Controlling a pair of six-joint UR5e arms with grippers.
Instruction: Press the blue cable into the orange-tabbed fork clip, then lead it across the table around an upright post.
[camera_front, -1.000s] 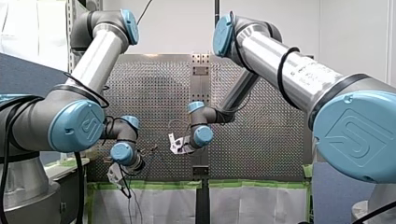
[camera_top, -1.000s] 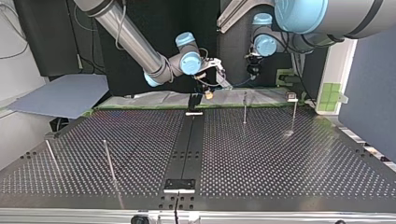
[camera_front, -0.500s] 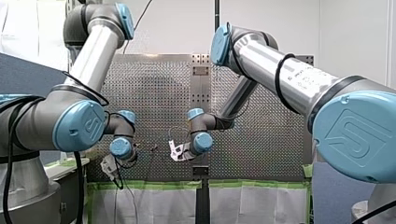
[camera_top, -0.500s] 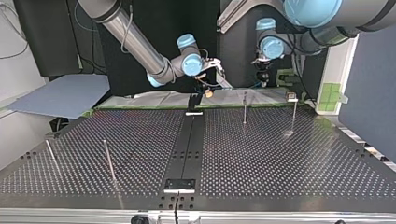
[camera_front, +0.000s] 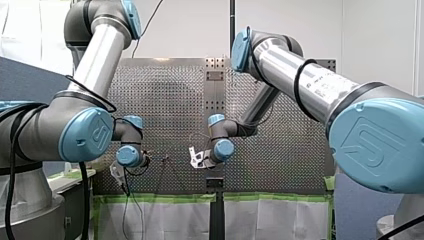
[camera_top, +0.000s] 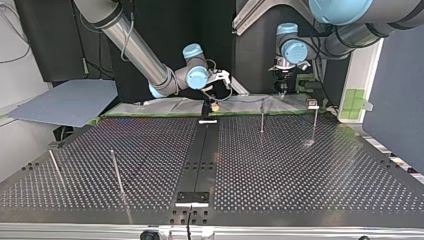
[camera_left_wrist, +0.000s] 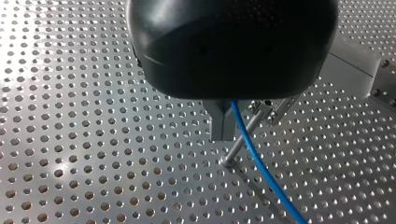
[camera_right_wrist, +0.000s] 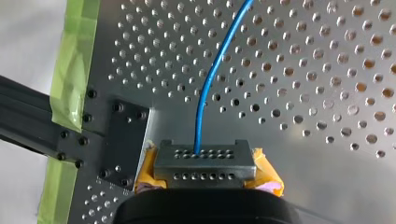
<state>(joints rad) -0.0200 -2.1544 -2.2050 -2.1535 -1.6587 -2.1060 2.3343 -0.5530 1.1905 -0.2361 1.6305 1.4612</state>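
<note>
Reaching in with my right arm (camera_top: 142, 60) from the top view's left, forearm sloping down toward the far edge of the table (camera_top: 300, 170), wrist bent so as to hang my right gripper (camera_top: 215, 103) just above the dark centre strip (camera_top: 202, 150) at that edge. Clamped shut there on the blue cable (camera_right_wrist: 208, 84) — yellow pads (camera_right_wrist: 267, 173) showing either side of the gripper's drilled metal face, with the cable coming straight out of its middle. Leads off ahead of the gripper over the perforated plate, first along the gripper's own line, then bending gently to one side; long axis running away from the pads, not far from a strip of green tape (camera_right_wrist: 74, 60) on the plate's edge.

Holding my left arm (camera_top: 345, 37) short and folded at the top view's right, wrist turned straight down, my left gripper (camera_top: 283, 90) hanging close to the upright post (camera_top: 262, 116) nearest the centre strip. Cannot tell whether open or closed on that side. Under its black body in the left wrist view, picks up the cable as a slanting blue line — running away over the holes and crossing the post's shaft low down. Cannot tell whether touching the post.
</note>
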